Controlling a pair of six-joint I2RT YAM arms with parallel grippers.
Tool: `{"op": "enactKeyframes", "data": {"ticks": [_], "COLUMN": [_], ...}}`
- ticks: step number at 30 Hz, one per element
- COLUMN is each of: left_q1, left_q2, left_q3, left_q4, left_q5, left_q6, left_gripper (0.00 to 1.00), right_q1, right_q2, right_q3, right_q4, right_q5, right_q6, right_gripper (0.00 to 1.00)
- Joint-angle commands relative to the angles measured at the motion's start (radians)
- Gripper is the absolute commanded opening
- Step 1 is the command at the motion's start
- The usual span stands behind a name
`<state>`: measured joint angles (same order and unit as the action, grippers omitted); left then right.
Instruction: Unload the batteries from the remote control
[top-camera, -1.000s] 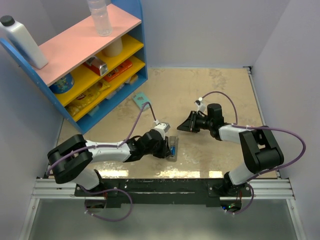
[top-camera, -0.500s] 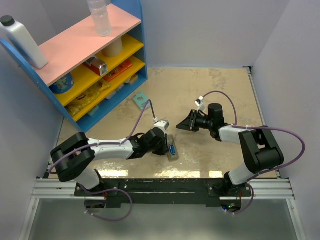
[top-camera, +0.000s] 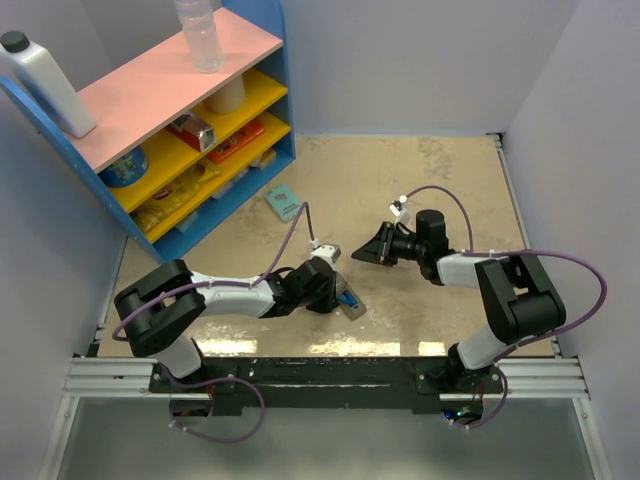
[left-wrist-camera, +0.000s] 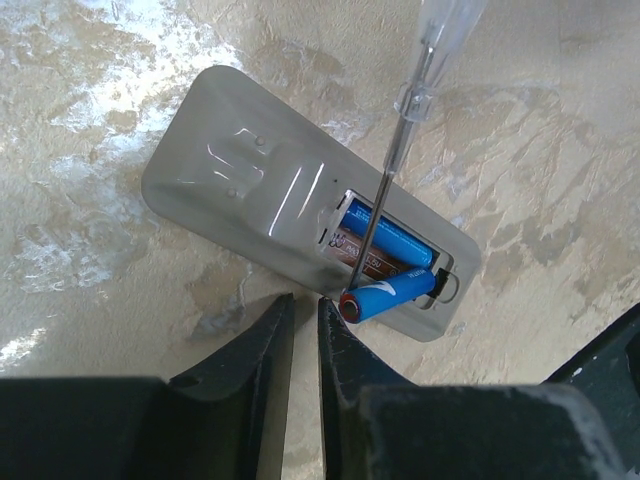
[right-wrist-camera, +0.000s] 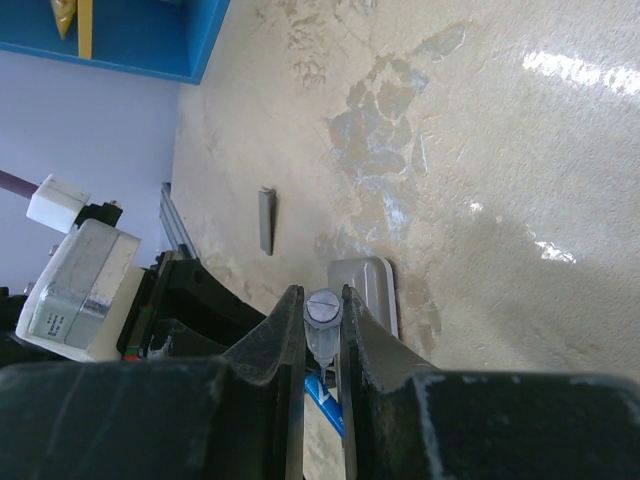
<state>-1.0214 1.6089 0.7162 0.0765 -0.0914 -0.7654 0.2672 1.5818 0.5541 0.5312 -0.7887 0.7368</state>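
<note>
Right gripper (right-wrist-camera: 321, 296): clamped on the screwdriver (left-wrist-camera: 412, 95) — tip set against the tilted battery (left-wrist-camera: 388, 293).
Left gripper (left-wrist-camera: 306, 305): almost closed, nothing held — beside the remote (left-wrist-camera: 250, 180).

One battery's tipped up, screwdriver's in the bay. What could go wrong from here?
The raised battery lies tilted across the rim of the remote control; another pry could flick it away.
The left gripper sits beside the remote, jaws nearly together, not clamping it, so levering the second battery may slide it.
The right gripper holds the screwdriver near its end; the tip could slip.
</note>
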Motion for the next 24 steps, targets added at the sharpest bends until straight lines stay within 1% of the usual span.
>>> {"op": "enactKeyframes", "data": {"ticks": [1,9,19,20,22,24], "left_q1": [0.004,0.011,0.027,0.027,0.027,0.023], "left_q2": [-0.014,-0.033,-0.096,-0.110,-0.127,-0.161], "left_q3": [0.014,0.015,-0.007,-0.011,-0.024,-0.043], "left_q4": [0.006,-0.027,-0.070,-0.075,-0.075,-0.046], "left_q5": [-0.041,-0.050,-0.047,-0.051,-0.056,-0.018], "left_q6": [0.002,0.002,-0.023,-0.029,-0.031,0.009], "left_gripper": [0.20,0.20,0.21,0.22,0.26,0.30], "right_q1": [-0.002,-0.003,-0.002,-0.002,-0.003,-0.002], "right_q2": [-0.003,-0.040,-0.123,-0.123,-0.125,-0.132], "right_q3": [0.007,0.044,0.032,0.035,0.047,0.066], "right_q4": [0.020,-0.089,-0.197,-0.215,-0.238,-0.278], "right_q5": [-0.011,0.006,0.058,0.065,0.080,0.086], "right_q6": [-0.008,-0.046,-0.097,-0.102,-0.122,-0.148], "right_gripper": [0.00,0.00,0.00,0.00,0.00,0.00]}}
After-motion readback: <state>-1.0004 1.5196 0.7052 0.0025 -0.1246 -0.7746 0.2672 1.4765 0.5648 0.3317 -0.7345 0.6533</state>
